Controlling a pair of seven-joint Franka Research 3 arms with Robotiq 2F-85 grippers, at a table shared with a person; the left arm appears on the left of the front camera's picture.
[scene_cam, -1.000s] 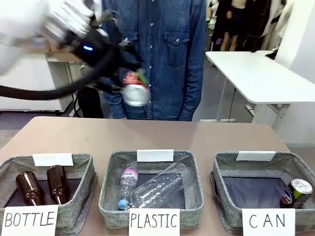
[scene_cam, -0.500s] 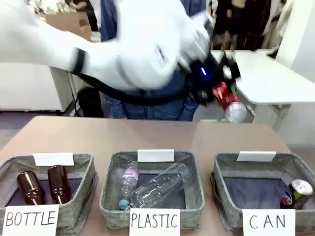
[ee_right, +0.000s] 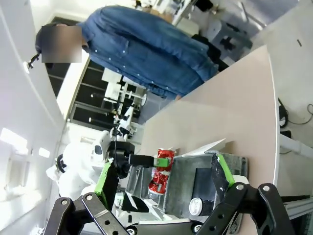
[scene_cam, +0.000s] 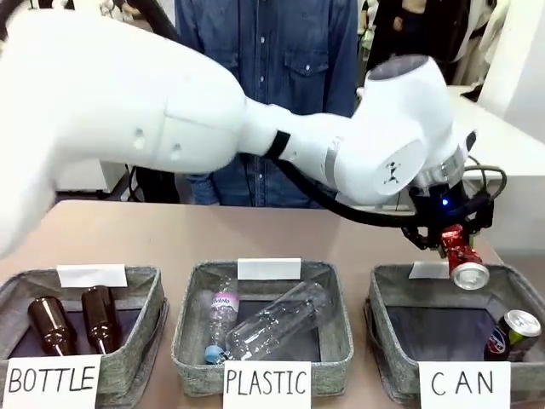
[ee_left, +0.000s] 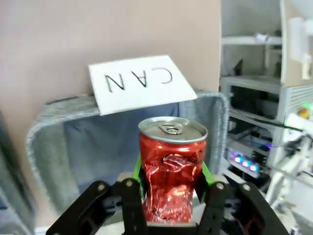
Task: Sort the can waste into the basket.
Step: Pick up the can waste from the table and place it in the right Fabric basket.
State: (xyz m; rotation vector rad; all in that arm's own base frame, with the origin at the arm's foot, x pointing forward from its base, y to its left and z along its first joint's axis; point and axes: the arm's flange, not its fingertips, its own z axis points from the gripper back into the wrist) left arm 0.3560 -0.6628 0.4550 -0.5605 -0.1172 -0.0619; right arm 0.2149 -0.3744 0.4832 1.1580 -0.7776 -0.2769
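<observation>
Fingers [ee_left: 168,196] of left arm clamped on dented red can [ee_left: 171,169] above "CAN"-signed basket [ee_left: 49,147]; right fingers [ee_right: 164,188] apart.

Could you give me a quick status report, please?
Left gripper shut on red can, above CAN basket. Right gripper open. Blue can already inside. Nothing in the way.

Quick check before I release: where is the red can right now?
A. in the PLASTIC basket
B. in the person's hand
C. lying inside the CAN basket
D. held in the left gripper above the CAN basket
D: the left gripper is clamped on the dented red can, hanging over the CAN basket; the blue can lies inside.
</observation>
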